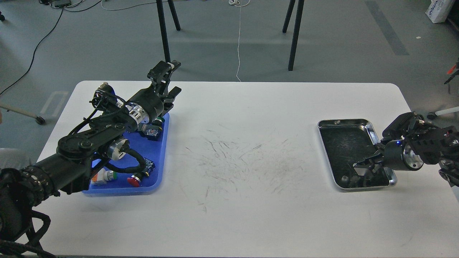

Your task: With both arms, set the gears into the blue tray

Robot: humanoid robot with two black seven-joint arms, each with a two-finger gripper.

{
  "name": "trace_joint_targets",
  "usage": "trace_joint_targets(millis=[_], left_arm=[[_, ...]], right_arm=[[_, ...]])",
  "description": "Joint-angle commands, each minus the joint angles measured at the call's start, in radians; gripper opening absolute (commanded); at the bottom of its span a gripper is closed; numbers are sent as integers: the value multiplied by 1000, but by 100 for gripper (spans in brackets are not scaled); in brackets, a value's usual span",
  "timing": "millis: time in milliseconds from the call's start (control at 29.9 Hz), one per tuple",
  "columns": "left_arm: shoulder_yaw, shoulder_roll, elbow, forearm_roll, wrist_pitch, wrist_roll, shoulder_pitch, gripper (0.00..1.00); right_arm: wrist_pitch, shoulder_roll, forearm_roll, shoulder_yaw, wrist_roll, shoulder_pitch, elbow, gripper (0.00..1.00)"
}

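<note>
The blue tray (162,150) lies at the table's left, half covered by my left arm. My left gripper (169,79) hangs above the tray's far right corner, its two fingers spread open with nothing between them. At the right, my right gripper (358,169) reaches low over the front part of the steel tray (373,130). Its dark fingers blend into the dark tray bottom, so I cannot tell how they stand. A small pale spot, seemingly a reflection (344,178), shows in the steel tray just left of those fingers. No gear shows in the blue tray.
Push-button switches sit in the blue tray: a red one (133,181), a white-and-green one (107,175) and a green one (158,121) under my wrist. The scratched white table (244,161) spans between the trays. Black stand legs rise behind the far edge.
</note>
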Motion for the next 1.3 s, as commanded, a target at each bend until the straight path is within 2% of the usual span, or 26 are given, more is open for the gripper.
trace_joint_targets(millis=[0,401,869,1270], left_arm=[[2,4,0,0,0,0,-3,100],[5,10,14,2,-3,0,-15,100],[6,4,35,2,-6,0,-15,100],[8,6,35,2,-6,0,-15,100]], right_arm=[[2,1,0,-24,0,2,1,70],[4,1,0,-35,0,0,-1,58],[62,4,-2,-35,0,22,-39,40],[67,23,-2,-35,0,20,-68,33]])
